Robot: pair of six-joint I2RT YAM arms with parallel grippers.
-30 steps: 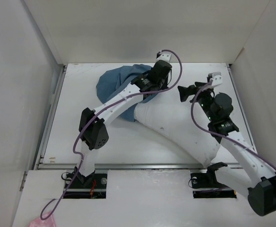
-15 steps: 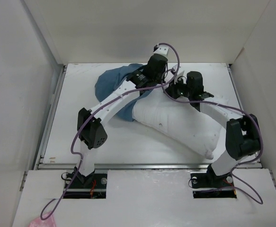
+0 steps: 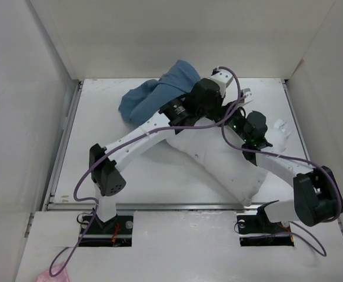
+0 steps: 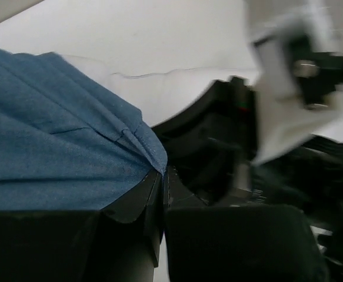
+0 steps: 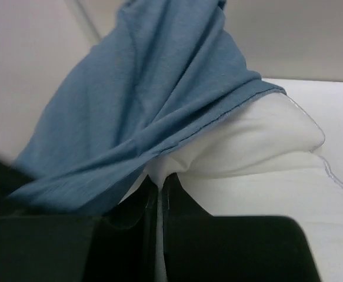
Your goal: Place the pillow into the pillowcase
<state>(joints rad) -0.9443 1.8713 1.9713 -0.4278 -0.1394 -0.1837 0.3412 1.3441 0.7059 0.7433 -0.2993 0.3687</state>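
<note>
The white pillow (image 3: 218, 157) lies slantwise across the table's middle and right. The blue pillowcase (image 3: 153, 97) is bunched at the back, and one part of it is lifted toward the rear wall. My left gripper (image 4: 162, 171) is shut on the pillowcase's (image 4: 53, 147) hem, with its wrist (image 3: 203, 97) over the pillow's upper end. My right gripper (image 5: 159, 176) is shut on a pinch of the pillow's (image 5: 259, 135) white fabric, just under the pillowcase's (image 5: 159, 100) edge. Its wrist (image 3: 255, 126) sits right beside the left one. In the top view both sets of fingertips are hidden under the wrists.
White walls (image 3: 42, 88) close in the table on the left, back and right. A metal rail (image 3: 159, 205) runs along the front edge. Purple cables (image 3: 130, 144) loop along both arms. A pink scrap (image 3: 53, 275) lies off the table at the bottom left.
My right arm swung in from the right side and shut on the pillow's upper end. My left gripper carried the pillowcase up and to the right, and the pillow shifted.
</note>
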